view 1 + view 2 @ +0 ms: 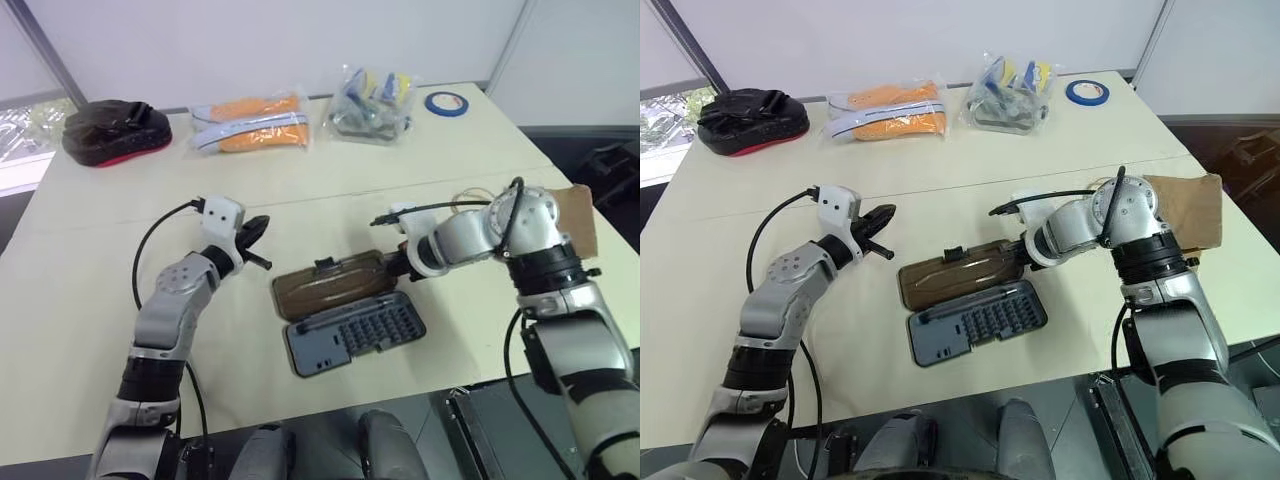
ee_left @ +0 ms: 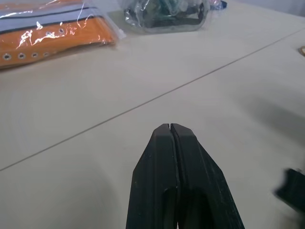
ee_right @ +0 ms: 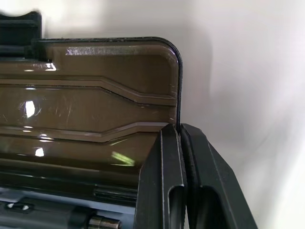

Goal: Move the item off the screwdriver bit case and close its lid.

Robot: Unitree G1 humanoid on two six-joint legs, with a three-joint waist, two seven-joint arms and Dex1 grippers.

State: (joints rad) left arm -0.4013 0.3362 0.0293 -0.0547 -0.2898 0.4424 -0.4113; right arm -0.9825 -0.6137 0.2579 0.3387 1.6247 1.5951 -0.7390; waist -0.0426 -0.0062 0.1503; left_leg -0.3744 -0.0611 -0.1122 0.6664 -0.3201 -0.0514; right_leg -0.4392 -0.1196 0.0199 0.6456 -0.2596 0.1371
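At the lid's (image 3: 95, 105) end edge, the right gripper's (image 3: 180, 131) pressed-together jaws are risking slipping off and shoving the screwdriver bit case (image 1: 355, 331) across the desk (image 1: 100, 250), while the left gripper (image 2: 170, 128), jaws likewise pressed together, is hovering apart.

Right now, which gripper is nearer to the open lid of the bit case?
Right. The right gripper, jaws shut, is at the lid's right edge. The left gripper, jaws shut, hovers over bare table, left of the lid and apart from it.

The flat brown kraft-paper bag (image 1: 577, 218) is partly hidden behind the right arm, a looped handle in sight. The clear plastic bag of mixed items (image 1: 371, 103) is too small to tell its contents. In the right wrist view, the smoky-brown translucent lid (image 3: 90, 105) is cut off by the edge.
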